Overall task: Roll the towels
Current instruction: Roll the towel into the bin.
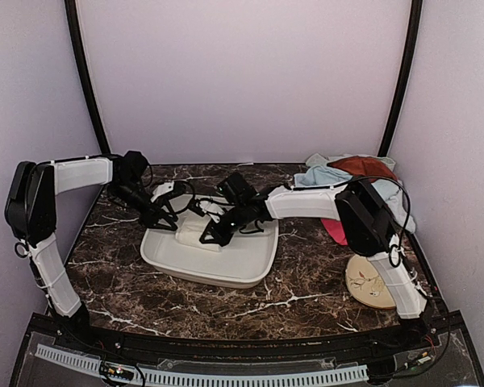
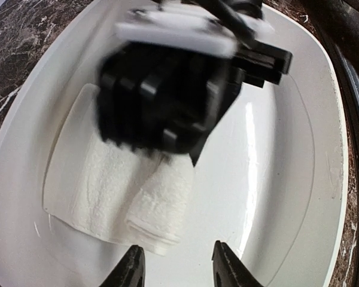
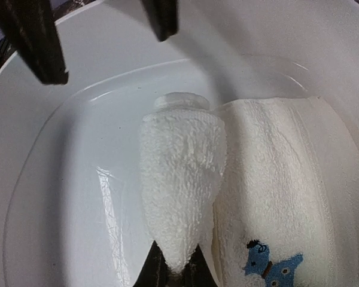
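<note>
while the cream-white towel (image 3: 275, 179) lies in the white basin (image 1: 226, 278), one edge curled into a loose roll, our right jaws pinch that roll tight and our left jaws hang half open, empty. the other towels (image 1: 343, 172) sit heaped at the desk's (image 1: 226, 310) far right, unrolled; we judge most work remains.

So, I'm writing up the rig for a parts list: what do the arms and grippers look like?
The left arm and right arm have white shell links between bulky black joints, with thin black cables looping alongside. The left gripper and right gripper are black, each with two slim tapered fingers.
</note>
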You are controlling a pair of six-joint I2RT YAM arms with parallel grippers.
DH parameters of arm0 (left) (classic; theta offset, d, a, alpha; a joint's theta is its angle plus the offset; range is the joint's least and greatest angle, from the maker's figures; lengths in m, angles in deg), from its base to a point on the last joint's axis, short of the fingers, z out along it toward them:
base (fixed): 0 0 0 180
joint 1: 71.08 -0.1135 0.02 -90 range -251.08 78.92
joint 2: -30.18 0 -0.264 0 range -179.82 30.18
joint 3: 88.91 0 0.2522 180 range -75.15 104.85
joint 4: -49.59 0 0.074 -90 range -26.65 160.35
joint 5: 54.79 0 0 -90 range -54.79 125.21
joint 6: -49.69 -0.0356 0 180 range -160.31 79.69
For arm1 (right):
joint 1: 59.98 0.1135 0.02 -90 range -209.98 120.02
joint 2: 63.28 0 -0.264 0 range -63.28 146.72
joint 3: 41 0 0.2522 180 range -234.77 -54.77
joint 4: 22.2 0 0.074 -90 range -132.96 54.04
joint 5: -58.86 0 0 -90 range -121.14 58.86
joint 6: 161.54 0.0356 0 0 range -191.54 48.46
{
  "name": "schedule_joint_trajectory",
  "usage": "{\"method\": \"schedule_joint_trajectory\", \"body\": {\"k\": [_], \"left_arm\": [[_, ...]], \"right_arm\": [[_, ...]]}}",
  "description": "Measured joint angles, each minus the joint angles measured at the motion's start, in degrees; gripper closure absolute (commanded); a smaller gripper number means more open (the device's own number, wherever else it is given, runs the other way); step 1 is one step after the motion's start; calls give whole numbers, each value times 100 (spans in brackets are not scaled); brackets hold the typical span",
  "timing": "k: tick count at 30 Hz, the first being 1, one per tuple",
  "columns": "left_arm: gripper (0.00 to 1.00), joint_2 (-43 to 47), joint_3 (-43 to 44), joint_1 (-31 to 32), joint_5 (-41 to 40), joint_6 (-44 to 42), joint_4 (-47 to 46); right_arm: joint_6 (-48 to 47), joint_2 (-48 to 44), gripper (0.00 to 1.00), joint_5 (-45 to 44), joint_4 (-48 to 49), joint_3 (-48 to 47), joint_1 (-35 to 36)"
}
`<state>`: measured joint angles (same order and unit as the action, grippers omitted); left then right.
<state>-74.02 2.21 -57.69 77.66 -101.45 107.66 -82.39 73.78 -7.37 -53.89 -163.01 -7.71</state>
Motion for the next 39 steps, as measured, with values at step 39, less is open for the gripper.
{"method": "schedule_joint_trajectory", "body": {"k": [39], "left_arm": [[70, -409, -820, 1158, -2129, -1788, -2114]], "right_arm": [[3648, 933, 82, 2492, 649, -654, -695]]}}
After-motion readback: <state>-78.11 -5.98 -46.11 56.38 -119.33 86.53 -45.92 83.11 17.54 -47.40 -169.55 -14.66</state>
